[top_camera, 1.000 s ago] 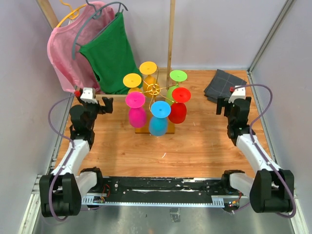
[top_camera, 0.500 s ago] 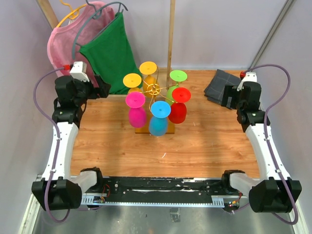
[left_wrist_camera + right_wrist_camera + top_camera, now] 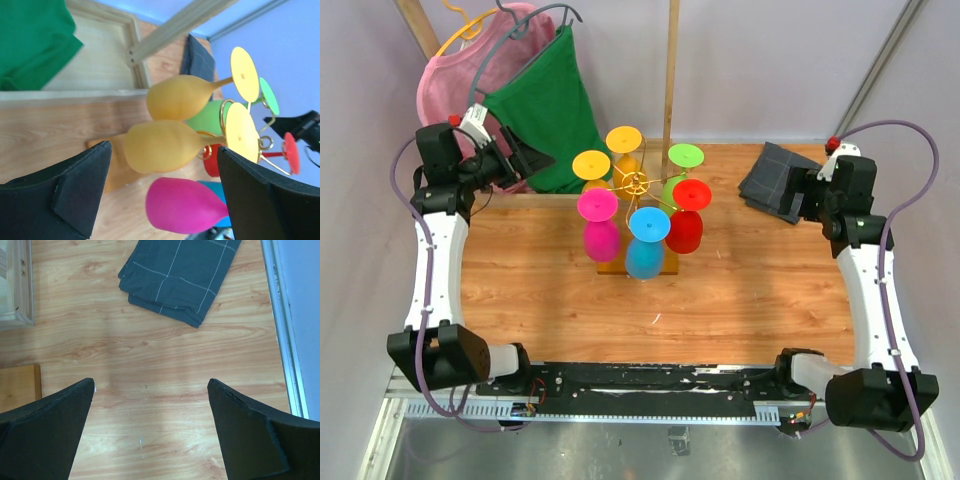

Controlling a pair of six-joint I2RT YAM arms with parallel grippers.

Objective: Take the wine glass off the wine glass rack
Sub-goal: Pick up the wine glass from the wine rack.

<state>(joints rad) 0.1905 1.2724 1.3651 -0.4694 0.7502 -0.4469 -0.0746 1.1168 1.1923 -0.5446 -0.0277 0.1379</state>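
The left tool (image 3: 532,160) is hovering released at nine o'clock of the wine glass rack (image 3: 633,183), facing a yellow wine glass (image 3: 160,145); the right tool (image 3: 795,198) is hovering released at three o'clock.

counted six wine glasses (image 3: 648,224) on the one rack (image 3: 634,183): two yellow (image 3: 591,165) (image 3: 623,139), then one each of green (image 3: 685,155), red (image 3: 691,195), blue and pink (image 3: 597,205). two shirts hanging up, one pink (image 3: 450,110) and one green (image 3: 545,110), on two hangers (image 3: 460,38). one folded dark cloth (image 3: 775,172).
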